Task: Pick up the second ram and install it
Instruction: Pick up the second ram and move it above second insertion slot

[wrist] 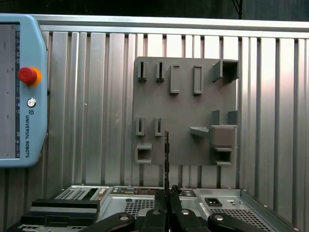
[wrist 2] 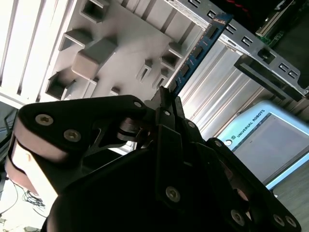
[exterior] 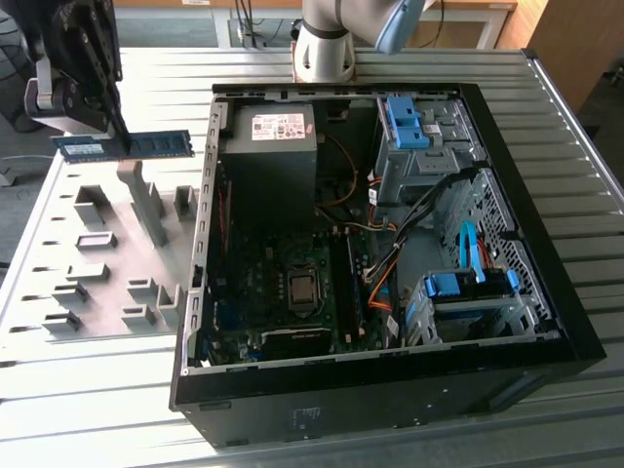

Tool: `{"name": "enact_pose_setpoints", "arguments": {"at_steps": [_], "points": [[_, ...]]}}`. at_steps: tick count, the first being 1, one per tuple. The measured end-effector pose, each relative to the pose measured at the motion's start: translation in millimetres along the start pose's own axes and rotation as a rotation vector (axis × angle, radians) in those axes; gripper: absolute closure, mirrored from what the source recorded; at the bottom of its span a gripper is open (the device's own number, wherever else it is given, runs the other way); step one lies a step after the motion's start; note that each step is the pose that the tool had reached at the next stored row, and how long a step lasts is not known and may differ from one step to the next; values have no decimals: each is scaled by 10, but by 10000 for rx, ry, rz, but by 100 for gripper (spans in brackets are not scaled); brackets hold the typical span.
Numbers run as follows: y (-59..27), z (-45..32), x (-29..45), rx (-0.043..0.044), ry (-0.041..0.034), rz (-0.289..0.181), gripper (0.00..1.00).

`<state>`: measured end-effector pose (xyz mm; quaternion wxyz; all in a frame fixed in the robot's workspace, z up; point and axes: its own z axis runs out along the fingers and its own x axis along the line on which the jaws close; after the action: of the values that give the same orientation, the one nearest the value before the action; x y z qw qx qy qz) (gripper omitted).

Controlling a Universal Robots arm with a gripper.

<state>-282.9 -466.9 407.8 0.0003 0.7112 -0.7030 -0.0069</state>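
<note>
We see a ribbed metal surface [exterior: 97, 429] carrying everything. On it lies an open computer case [exterior: 390, 409], taking up the middle and the exterior view's right, with its motherboard [exterior: 283, 292] and a dark power supply [exterior: 268, 146] exposed. Beside the case, toward the exterior view's left, sits a flat grey plate [exterior: 107, 283] with small raised blocks and pockets, which we also see in the first wrist view [wrist: 183, 101] and the second wrist view [wrist 2: 120, 43]. A light blue control tablet [wrist: 21, 92] rests on the surface, apart from the plate.

The black gripper [exterior: 122, 136] hangs over the far end of the plate, well apart from the case opening. Its fingers [wrist 2: 161, 99] are drawn narrow and pinched onto the ram stick [exterior: 161, 144], gripping it at about the middle of its length, so that one blue-green half juts out from each side of the fingers in the exterior view. The stick lies level, long edge down, and appears raised off the plate rather than seated in any pocket.

In the second wrist view the stick [wrist 2: 198, 53] runs straight out from between the fingertips, its small dark chips showing. In the first wrist view we see it edge-on [wrist: 166, 154], a thin dark line rising from the closed gripper [wrist: 167, 195].
</note>
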Motion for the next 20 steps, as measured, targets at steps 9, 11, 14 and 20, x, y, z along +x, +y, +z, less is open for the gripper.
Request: {"name": "enact_pose_setpoints", "arguments": {"at_steps": [9,11,14,20], "points": [[-164,-2,2,0,1,1,86],[-202,-2,2,0,0,1,86],[-259,-3,3,0,0,0,86],[-360,-4,4,-1,0,0,86]]}}
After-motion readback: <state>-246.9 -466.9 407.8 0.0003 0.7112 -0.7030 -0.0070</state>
